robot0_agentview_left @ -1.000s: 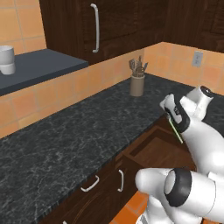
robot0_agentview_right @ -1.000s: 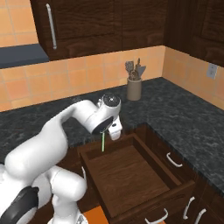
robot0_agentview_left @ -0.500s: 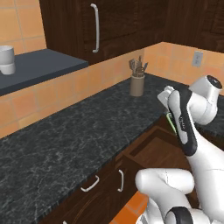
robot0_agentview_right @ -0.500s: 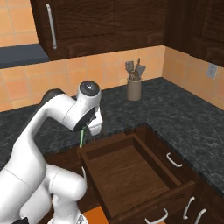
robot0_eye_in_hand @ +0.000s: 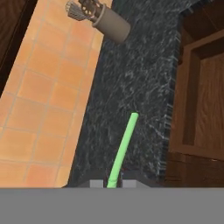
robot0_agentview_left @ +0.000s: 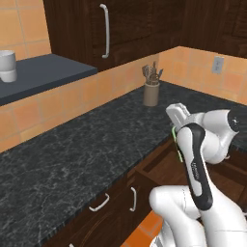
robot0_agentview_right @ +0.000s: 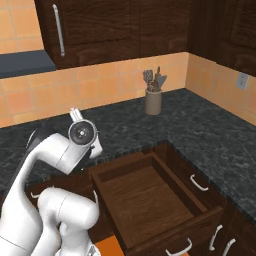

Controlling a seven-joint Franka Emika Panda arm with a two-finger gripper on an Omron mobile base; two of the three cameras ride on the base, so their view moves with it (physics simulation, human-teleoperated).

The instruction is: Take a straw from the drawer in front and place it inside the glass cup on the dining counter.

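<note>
So the pincer (robot0_eye_in_hand: 113, 183) is pinched shut on the top end of the thin light-green straw (robot0_eye_in_hand: 122, 151), whose long axis sticks straight out along the pincer's own line. It's over the black speckled granite bench (robot0_eye_in_hand: 131, 87), just beside the open dark-brown wooden drawer (robot0_agentview_right: 150, 200).

A: What is the arm (robot0_agentview_left: 202, 144) built like?
B: Glossy white rounded shells, thick and tubular, beside the black counter (robot0_agentview_left: 72, 154).
A: Any dark parts?
B: A black strip runs along one link, and a round dark-grey joint cap (robot0_agentview_right: 82, 133) with a pale centre.
</note>
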